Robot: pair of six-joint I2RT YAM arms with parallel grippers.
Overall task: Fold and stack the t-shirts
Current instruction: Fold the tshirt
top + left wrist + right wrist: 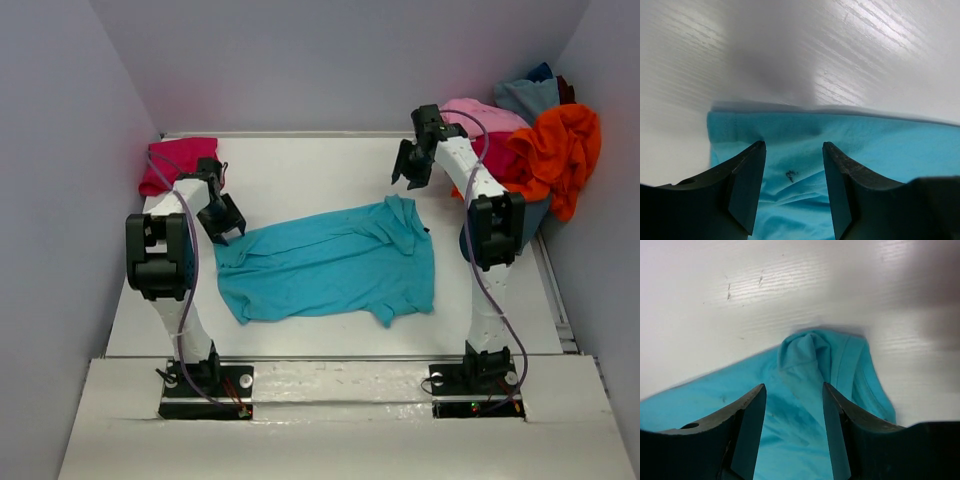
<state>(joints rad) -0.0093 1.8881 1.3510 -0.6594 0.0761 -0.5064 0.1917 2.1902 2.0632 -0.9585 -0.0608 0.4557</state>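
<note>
You are viewing the bench (300, 160) carrying the turquoise t-shirt (330, 265), lying spread at centre for folding. The left gripper (228, 228) and right gripper (410, 170) are hovering over its opposite ends, jaws apart, holding nothing.

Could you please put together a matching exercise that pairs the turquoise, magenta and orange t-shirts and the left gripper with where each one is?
Things:
1. turquoise t-shirt
2. magenta t-shirt
3. orange t-shirt
4. left gripper

Places:
A. in the heap at the far right
B. open, over the turquoise shirt's left edge
C. spread out in the middle of the table
D. far left corner

Pairs: 1-C, 2-D, 3-A, 4-B.
</note>
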